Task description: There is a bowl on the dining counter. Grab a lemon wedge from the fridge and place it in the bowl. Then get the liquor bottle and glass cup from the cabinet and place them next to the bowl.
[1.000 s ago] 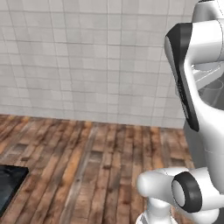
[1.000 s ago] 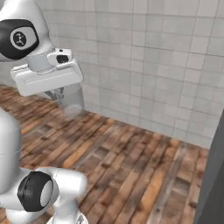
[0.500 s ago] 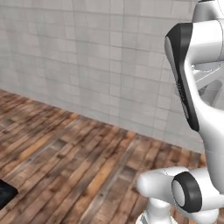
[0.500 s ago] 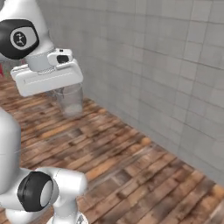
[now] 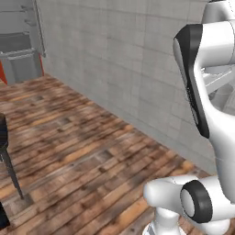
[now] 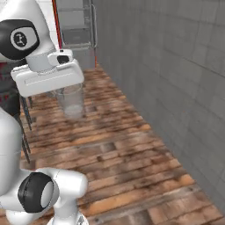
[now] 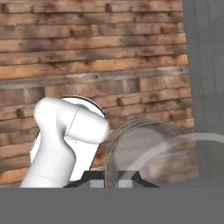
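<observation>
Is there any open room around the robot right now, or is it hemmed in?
Plenty: bare wooden floor runs between the grey tiled wall and the stool legs, back toward the fridge. It is open close to the arm, where the gripper carries the glass cup.

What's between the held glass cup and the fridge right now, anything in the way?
In the right base view, bare wooden floor runs from the glass cup, held under the gripper, back to the fridge. Dark stool legs stand off to the left.
</observation>
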Controlling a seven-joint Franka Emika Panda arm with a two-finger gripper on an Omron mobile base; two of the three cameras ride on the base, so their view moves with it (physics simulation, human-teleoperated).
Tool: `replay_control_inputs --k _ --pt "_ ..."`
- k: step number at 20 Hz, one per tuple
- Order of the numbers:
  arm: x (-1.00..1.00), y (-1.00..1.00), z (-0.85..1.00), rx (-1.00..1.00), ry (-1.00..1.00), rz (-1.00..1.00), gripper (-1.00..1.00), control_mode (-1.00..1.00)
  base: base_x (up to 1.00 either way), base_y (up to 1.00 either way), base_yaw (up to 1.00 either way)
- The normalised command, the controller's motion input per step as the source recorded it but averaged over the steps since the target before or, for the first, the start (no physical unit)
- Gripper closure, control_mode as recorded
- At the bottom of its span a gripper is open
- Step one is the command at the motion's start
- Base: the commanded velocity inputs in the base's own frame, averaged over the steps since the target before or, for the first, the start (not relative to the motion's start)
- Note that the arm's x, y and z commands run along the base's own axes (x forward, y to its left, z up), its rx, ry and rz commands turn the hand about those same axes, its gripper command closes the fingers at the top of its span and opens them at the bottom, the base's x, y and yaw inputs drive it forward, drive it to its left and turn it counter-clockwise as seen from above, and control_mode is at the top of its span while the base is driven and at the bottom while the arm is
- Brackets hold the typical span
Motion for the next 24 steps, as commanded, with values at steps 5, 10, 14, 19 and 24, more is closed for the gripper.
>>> replay_control_inputs --k 5,10,14,19,24 --pt "0.0 0.0 0.0 0.0 0.0 0.0 1.0 1.0 1.0 -0.2 0.61" --pt "0.0 0.0 0.0 0.0 0.0 0.0 1.0 1.0 1.0 -0.22 0.62" --pt "0.0 0.0 0.0 0.0 0.0 0.0 1.0 1.0 1.0 -0.29 0.63" --pt "0.0 0.0 0.0 0.0 0.0 0.0 1.0 1.0 0.99 -0.38 0.6" --pt "0.0 0.0 0.0 0.0 0.0 0.0 1.0 1.0 0.96 -0.69 0.46"
